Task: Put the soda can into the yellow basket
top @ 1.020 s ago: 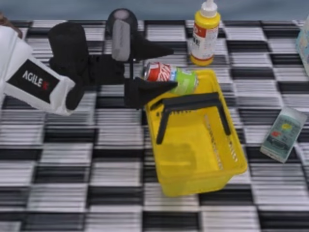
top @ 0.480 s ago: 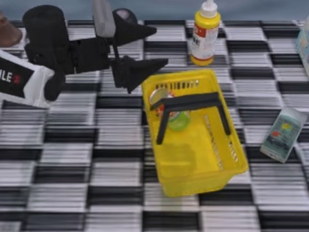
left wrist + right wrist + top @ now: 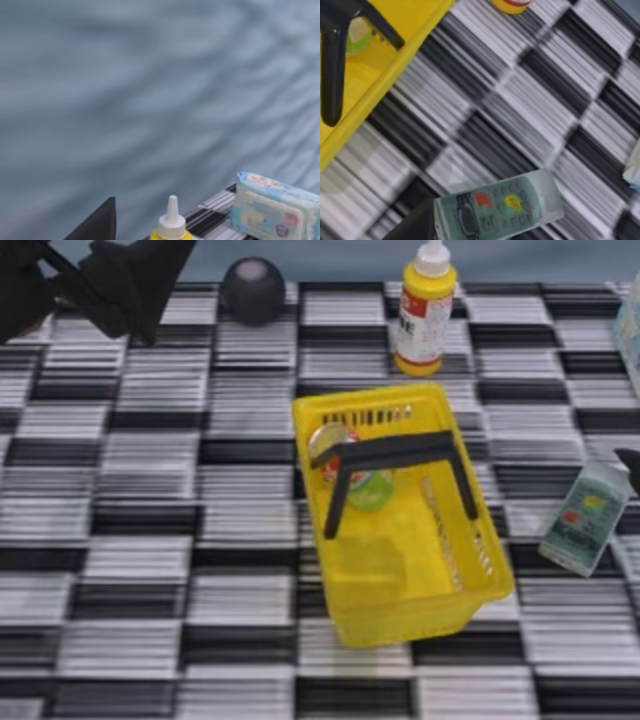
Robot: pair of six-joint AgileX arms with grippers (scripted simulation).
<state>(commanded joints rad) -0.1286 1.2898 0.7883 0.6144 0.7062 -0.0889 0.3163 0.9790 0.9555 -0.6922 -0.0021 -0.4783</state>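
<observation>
The soda can (image 3: 366, 487) lies on its side inside the yellow basket (image 3: 470, 570), in the far left corner, partly under the black handle (image 3: 400, 452). The can's silver top faces the basket's rim. My left gripper (image 3: 100, 280) is up at the far left corner of the table, well away from the basket, open and holding nothing. One of its fingers (image 3: 97, 226) shows in the left wrist view. The right gripper (image 3: 630, 458) barely pokes in at the right edge. The right wrist view catches the basket (image 3: 355, 125) and a bit of the can (image 3: 357, 35).
A yellow bottle (image 3: 425, 310) with a white cap (image 3: 171, 220) stands behind the basket. A dark round object (image 3: 252, 288) sits at the far left. A teal packet (image 3: 588, 515) (image 3: 497, 210) lies right of the basket. A pale blue wipes pack (image 3: 277, 207) sits at the far right.
The left gripper let go of the can, which dropped into the basket. Then the left arm drew back to the far left corner. The basket has not moved.
</observation>
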